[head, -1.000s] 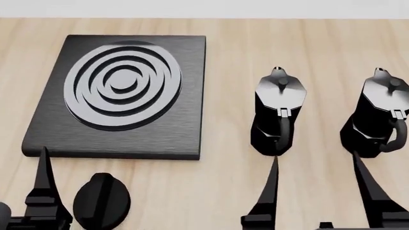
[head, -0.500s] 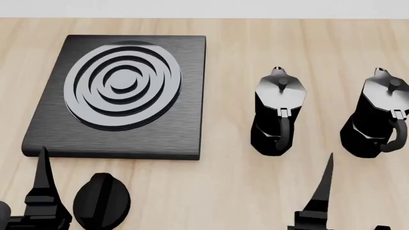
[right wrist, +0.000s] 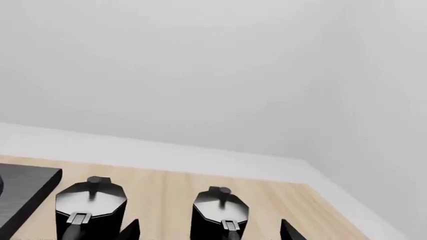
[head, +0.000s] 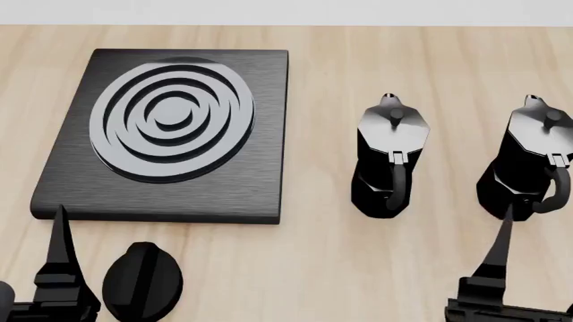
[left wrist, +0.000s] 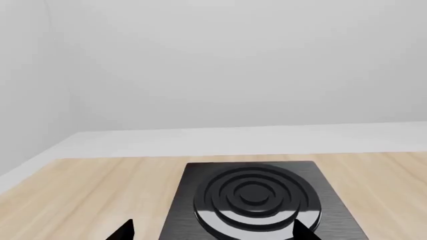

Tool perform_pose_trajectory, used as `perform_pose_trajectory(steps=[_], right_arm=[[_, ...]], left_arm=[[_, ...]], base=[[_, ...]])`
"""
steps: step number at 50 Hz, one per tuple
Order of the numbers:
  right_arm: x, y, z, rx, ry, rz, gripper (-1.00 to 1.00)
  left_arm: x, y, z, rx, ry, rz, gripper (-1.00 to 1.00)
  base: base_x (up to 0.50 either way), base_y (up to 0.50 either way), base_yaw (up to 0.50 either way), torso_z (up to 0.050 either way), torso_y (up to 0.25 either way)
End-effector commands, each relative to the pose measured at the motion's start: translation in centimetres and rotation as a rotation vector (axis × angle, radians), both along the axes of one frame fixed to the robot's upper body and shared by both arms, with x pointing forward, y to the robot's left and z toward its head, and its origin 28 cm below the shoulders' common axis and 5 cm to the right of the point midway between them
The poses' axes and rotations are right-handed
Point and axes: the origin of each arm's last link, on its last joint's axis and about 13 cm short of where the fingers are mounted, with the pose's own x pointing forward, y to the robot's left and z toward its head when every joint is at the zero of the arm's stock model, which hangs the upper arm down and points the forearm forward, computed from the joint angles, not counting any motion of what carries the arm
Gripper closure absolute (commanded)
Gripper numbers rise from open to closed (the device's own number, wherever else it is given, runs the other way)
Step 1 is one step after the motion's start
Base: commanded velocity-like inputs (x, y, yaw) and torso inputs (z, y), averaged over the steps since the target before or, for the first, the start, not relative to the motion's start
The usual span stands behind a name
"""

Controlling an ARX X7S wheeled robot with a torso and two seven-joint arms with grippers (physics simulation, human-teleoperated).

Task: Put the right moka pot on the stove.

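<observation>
The right moka pot (head: 530, 159), black and faceted with a grey lid, stands upright near the right edge of the wooden table; its handle faces me. In the right wrist view this pot (right wrist: 221, 211) lies ahead, between the tips of my open right gripper (right wrist: 210, 232), which holds nothing. Only one right finger (head: 498, 249) shows in the head view, just in front of the pot and apart from it. The stove (head: 170, 127) is the black slab with silvery rings at left. My left gripper (left wrist: 213, 233) is open and empty, facing the stove (left wrist: 253, 199).
A second, identical moka pot (head: 390, 157) stands between the stove and the right pot. A black oval knob (head: 141, 280) lies near the front edge beside my left finger (head: 60, 249). A pale wall rises behind the table.
My right gripper has slid to the right, from in front of the left pot to in front of the right pot. The left arm, pots and stove have not moved.
</observation>
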Motion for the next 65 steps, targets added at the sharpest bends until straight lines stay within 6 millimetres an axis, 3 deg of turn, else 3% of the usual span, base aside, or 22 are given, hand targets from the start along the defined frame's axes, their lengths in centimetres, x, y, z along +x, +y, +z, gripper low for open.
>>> perform_pose_trajectory(steps=[1, 8, 9, 12, 14, 21, 32, 34, 35, 49, 51, 57, 61, 63, 65], right_arm=[[0.7, -1.0, 0.9, 0.017, 0.032, 0.003, -1.00], [1.2, -1.2, 1.7, 0.079, 0.070, 0.043, -1.00], [1.3, -1.2, 2.8, 0.053, 0.069, 0.032, -1.00], [1.4, -1.4, 2.0, 0.088, 0.079, 0.040, -1.00], [1.7, -1.5, 3.1, 0.046, 0.086, 0.013, -1.00], [2.6, -1.6, 3.2, 0.050, 0.126, 0.037, -1.00], [3.3, -2.1, 2.7, 0.051, 0.168, 0.027, -1.00], [3.3, -2.1, 1.8, 0.052, 0.167, 0.026, -1.00], [3.5, -2.3, 2.5, 0.056, 0.170, 0.016, -1.00], [4.3, -3.1, 2.1, 0.061, 0.196, -0.010, -1.00], [4.5, -3.2, 1.2, 0.060, 0.203, -0.015, -1.00], [4.9, -3.2, 1.6, 0.058, 0.221, -0.015, -1.00], [5.0, -3.4, 0.2, 0.049, 0.232, -0.022, -1.00], [5.2, -3.6, 1.3, 0.054, 0.235, -0.027, -1.00], [5.4, -3.6, 1.2, 0.053, 0.239, -0.027, -1.00]], left_arm=[[0.0, 0.0, 0.0, 0.000, 0.001, 0.002, -1.00], [0.0, 0.0, 0.0, -0.001, -0.001, 0.003, -1.00], [0.0, 0.0, -0.1, -0.001, -0.001, 0.004, -1.00], [0.0, 0.0, 0.0, 0.000, -0.001, 0.005, -1.00], [0.0, 0.0, -0.1, 0.001, -0.001, 0.005, -1.00], [0.0, 0.0, 0.0, 0.001, -0.002, 0.007, -1.00], [0.0, 0.0, 0.1, -0.001, -0.005, 0.009, -1.00], [0.0, 0.0, 0.0, 0.000, -0.005, 0.009, -1.00], [0.1, 0.0, 0.0, 0.000, -0.004, 0.010, -1.00], [0.0, 0.0, 0.0, 0.001, -0.002, 0.007, -1.00], [0.1, 0.0, 0.1, 0.001, -0.002, 0.007, -1.00], [0.0, 0.0, 0.1, 0.000, -0.002, 0.008, -1.00], [0.0, 0.0, -0.1, 0.003, -0.001, 0.005, -1.00], [0.1, 0.0, 0.1, 0.002, 0.000, 0.005, -1.00], [0.1, 0.0, 0.0, 0.000, -0.002, 0.006, -1.00]], base=[[0.00, 0.00, 0.00, 0.000, 0.000], [0.00, 0.00, 0.00, 0.000, 0.000], [0.00, 0.00, 0.00, 0.000, 0.000], [0.00, 0.00, 0.00, 0.000, 0.000], [0.00, 0.00, 0.00, 0.000, 0.000], [0.00, 0.00, 0.00, 0.000, 0.000], [0.00, 0.00, 0.00, 0.000, 0.000], [0.00, 0.00, 0.00, 0.000, 0.000], [0.00, 0.00, 0.00, 0.000, 0.000], [0.00, 0.00, 0.00, 0.000, 0.000], [0.00, 0.00, 0.00, 0.000, 0.000], [0.00, 0.00, 0.00, 0.000, 0.000], [0.00, 0.00, 0.00, 0.000, 0.000], [0.00, 0.00, 0.00, 0.000, 0.000], [0.00, 0.00, 0.00, 0.000, 0.000]])
